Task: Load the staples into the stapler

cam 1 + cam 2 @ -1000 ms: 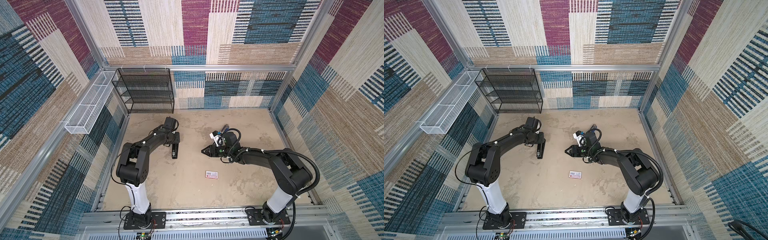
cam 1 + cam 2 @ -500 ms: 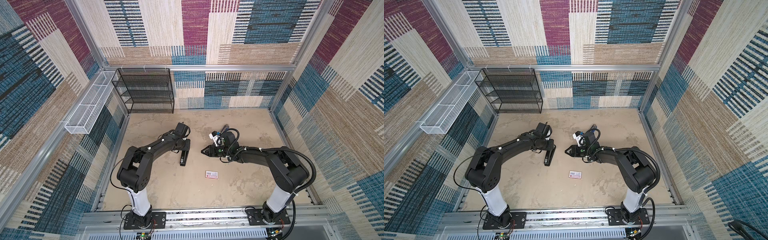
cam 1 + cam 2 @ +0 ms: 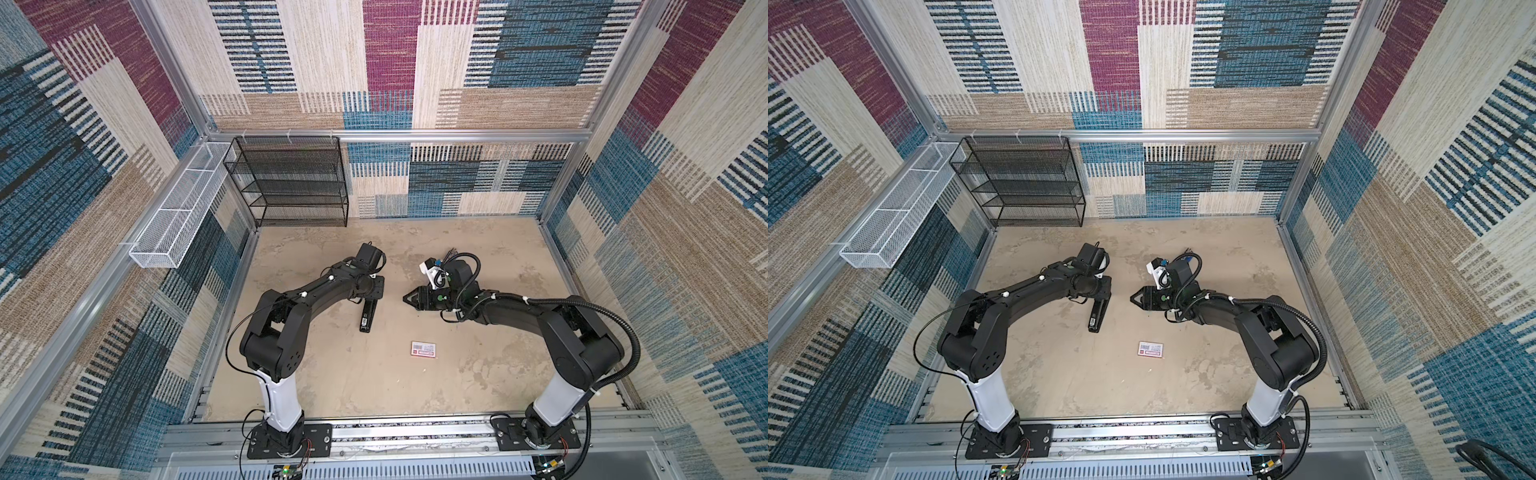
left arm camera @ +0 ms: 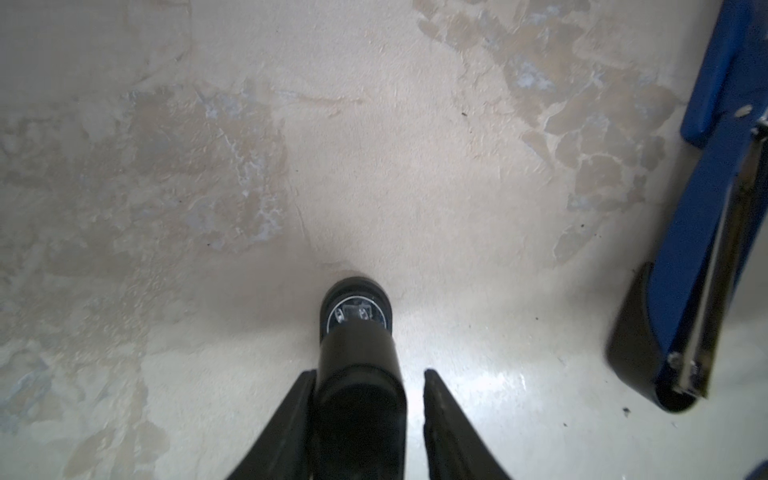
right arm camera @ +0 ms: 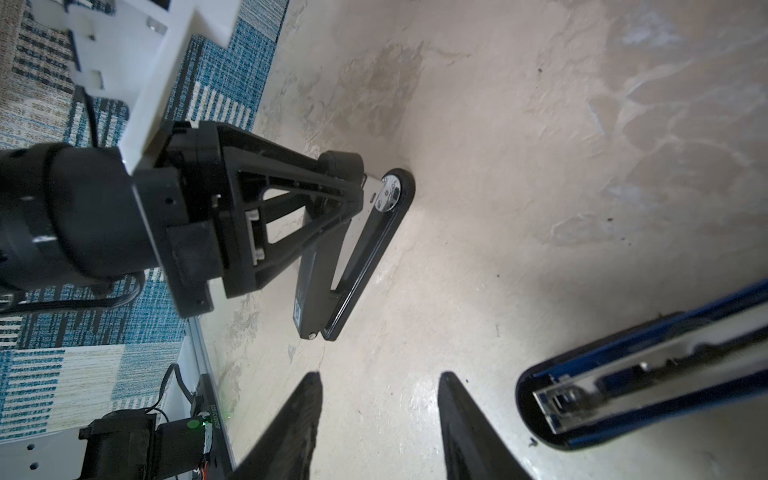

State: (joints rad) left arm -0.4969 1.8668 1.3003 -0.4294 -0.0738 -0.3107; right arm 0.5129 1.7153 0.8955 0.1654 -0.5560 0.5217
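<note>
The white-and-red staples box [image 3: 423,349] lies flat on the tabletop [image 3: 353,386], below centre in both top views, apart from both arms. Up-left of it the left fingers [image 4: 295,415] straddle the raised upper arm of the black stapler [image 3: 368,318]; whether they clamp it I cannot tell. The right fingers [image 5: 465,424] stand apart, empty, beside a blue stapler [image 5: 623,386].

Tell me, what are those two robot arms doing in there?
They are getting ready to load a stapler. The left gripper has its fingers around the lifted top of a long black stapler. The right gripper is open and empty, beside an opened blue stapler. The small white-and-red barcoded staple box lies untouched, apart from both grippers.
</note>
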